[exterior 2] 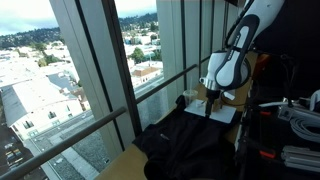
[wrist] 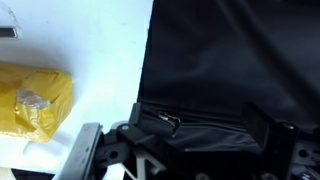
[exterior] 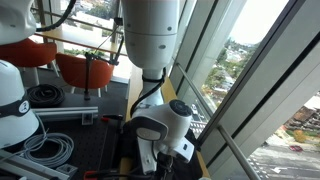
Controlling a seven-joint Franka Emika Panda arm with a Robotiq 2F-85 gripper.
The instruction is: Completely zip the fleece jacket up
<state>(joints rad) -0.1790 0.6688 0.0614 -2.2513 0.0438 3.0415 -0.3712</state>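
Note:
The black fleece jacket (exterior 2: 190, 145) lies spread on the wooden table (exterior 2: 130, 160) by the window. In the wrist view it (wrist: 230, 60) fills the right half of the picture. A small metal zipper pull (wrist: 166, 122) shows on a seam close to one finger. My gripper (wrist: 207, 125) is open, its two fingers wide apart just over the fabric, with a fold of the jacket between them. In an exterior view the gripper (exterior 2: 213, 100) hangs over the far end of the jacket. In an exterior view the gripper (exterior: 165, 150) is seen from behind, and the jacket is mostly hidden.
A yellow crumpled bag (wrist: 30, 100) lies on a white surface (wrist: 100, 40) beside the jacket. Tall window frames (exterior 2: 100, 70) run along the table's edge. Cables and equipment (exterior 2: 295, 115) sit beside the table. Red chairs (exterior: 80, 65) stand behind the robot.

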